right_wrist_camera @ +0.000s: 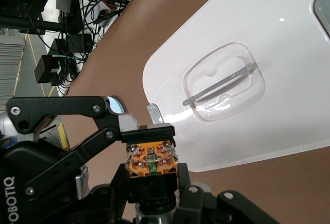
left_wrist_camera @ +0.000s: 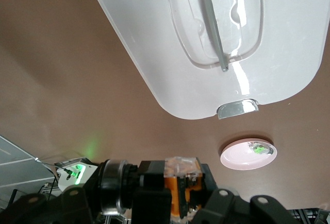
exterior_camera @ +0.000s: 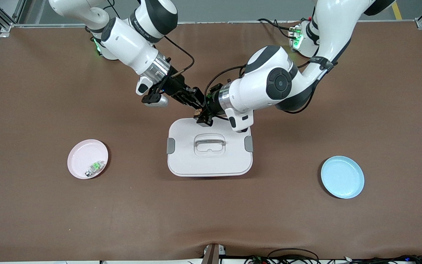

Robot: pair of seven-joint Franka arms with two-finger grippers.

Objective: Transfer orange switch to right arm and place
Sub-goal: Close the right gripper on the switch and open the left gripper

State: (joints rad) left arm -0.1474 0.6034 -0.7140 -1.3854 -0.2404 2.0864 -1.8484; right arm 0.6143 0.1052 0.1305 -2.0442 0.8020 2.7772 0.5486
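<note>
The orange switch point(exterior_camera: 198, 109) hangs in the air over the white box's edge farthest from the front camera, caught between both grippers. My left gripper point(exterior_camera: 205, 116) is shut on its orange end; in the left wrist view the orange switch point(left_wrist_camera: 183, 185) fills the left gripper point(left_wrist_camera: 185, 203). My right gripper point(exterior_camera: 192, 98), on the right arm point(exterior_camera: 130, 42), is shut on the black body of the switch. In the right wrist view the right gripper point(right_wrist_camera: 152, 183) clamps the orange switch point(right_wrist_camera: 153, 159) from below, and a left fingertip point(right_wrist_camera: 149, 130) presses on its orange end.
A white lidded box point(exterior_camera: 189, 161) with a clear handle sits mid-table under the grippers. A pink plate point(exterior_camera: 81, 156) toward the right arm's end holds a small clear-and-silver part with a green centre point(exterior_camera: 94, 168). A blue plate point(exterior_camera: 342, 176) lies toward the left arm's end.
</note>
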